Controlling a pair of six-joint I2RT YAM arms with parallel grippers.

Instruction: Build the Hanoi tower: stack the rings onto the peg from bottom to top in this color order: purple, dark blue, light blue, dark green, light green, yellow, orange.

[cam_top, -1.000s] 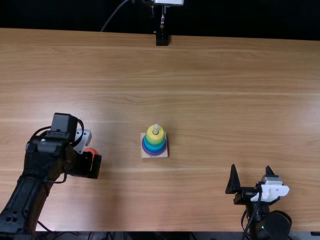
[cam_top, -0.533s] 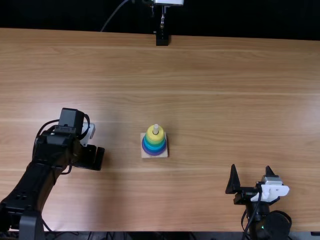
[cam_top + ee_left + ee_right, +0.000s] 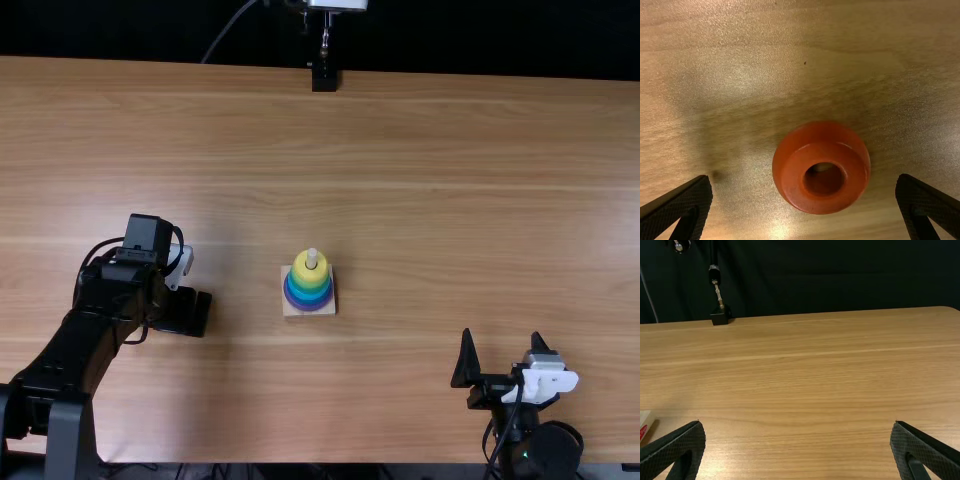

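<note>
widely spread left jaws, orange ring, gap each side

Wooden table — light brown, dark backdrop behind

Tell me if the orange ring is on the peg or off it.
Off: the left wrist view has the orange ring flat on the table, and yellow tops the stack.
</note>
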